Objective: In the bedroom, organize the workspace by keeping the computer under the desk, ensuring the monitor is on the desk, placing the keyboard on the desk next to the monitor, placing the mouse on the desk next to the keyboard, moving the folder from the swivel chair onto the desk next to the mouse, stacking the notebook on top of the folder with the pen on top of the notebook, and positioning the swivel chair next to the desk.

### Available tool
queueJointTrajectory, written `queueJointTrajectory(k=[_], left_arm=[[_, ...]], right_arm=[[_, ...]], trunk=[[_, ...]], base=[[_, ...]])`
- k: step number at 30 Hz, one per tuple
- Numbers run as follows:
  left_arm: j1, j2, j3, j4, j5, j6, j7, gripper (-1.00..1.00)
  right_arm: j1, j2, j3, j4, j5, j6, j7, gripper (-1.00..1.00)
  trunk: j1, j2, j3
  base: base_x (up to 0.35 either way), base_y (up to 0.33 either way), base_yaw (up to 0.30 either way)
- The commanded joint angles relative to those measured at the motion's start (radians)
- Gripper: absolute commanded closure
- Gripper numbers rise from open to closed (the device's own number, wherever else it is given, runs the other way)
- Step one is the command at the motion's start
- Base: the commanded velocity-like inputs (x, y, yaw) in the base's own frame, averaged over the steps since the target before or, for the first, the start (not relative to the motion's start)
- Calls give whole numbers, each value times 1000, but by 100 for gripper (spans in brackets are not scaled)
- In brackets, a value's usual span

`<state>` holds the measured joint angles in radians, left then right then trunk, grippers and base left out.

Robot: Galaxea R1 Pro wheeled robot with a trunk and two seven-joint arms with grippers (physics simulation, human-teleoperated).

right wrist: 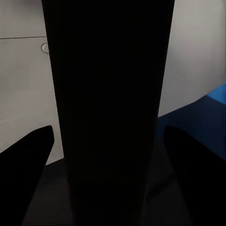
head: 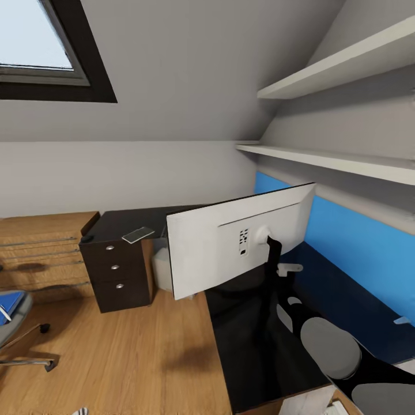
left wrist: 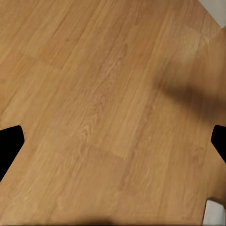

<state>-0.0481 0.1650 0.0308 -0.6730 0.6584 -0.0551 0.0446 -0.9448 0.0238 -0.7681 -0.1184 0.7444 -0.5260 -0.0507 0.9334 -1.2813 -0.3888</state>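
The monitor stands mid-frame on the black surface, back toward us — its stand rises between the right fingers, spread open and nearer; left fingers open over floor.

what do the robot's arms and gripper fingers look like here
In the head view the right arm is glossy black with rounded light grey caps. Both wrist views show the fingers as plain dark, tapered, wedge-like shapes: the left gripper over the wood floor, the right gripper either side of the monitor's black stand. No cables or markings are visible.
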Motion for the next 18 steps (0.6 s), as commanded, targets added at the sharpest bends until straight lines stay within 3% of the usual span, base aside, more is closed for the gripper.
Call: queueJointTrajectory(k=[1,10,18], left_arm=[[0,1,-3,-1,10,-3,3,-100],[0,1,-3,0,10,-3,3,-100],[0,1,-3,0,10,-3,3,-100]], right_arm=[[0,0,-2,3,13,-2,-4,100],[0,1,-2,3,13,-1,-3,100],[0,17,-2,5,10,1,-4,100]], trunk=[[0,-1,-1],[0,-1,-1],[0,-1,-1]], base=[[-186,0,0],[-47,0,0],[0,0,0]])
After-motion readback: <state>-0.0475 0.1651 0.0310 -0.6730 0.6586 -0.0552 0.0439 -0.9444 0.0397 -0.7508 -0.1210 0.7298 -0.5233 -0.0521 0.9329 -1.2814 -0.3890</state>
